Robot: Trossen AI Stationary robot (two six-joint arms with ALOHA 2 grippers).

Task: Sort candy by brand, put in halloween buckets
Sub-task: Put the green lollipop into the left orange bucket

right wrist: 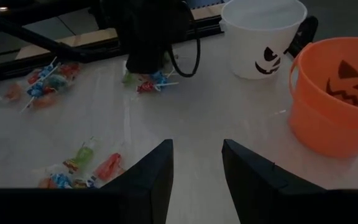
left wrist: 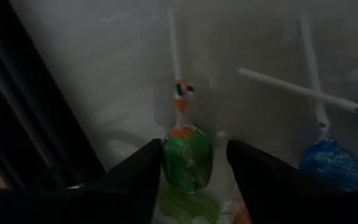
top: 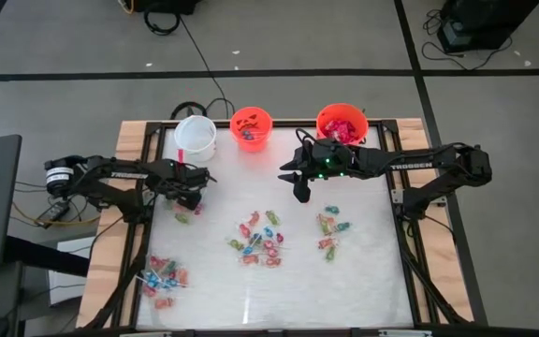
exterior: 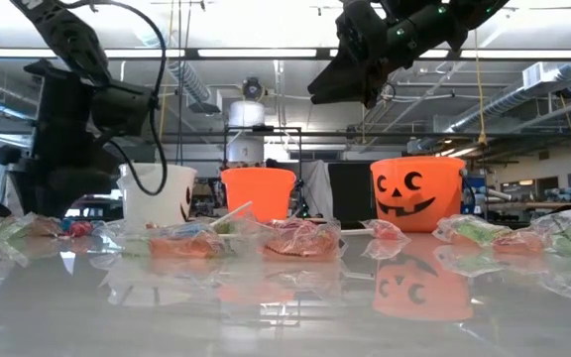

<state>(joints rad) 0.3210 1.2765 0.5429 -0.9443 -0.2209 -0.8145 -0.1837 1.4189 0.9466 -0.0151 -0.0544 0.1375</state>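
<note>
the left gripper [top: 191,199] is down at the table's left side below the white bucket [top: 196,137], its fingers spread on either side of a green lollipop [left wrist: 187,157] without visibly pressing it, a blue lollipop [left wrist: 331,163] lying just beside. the right gripper [top: 299,180] hangs raised above the table in front of the larger orange bucket [top: 342,123], fingers parted and holding nothing. loose candy [top: 258,238] lies in small heaps across the table, and the small orange bucket [top: 250,127] stands between the other two at the far edge.
</note>
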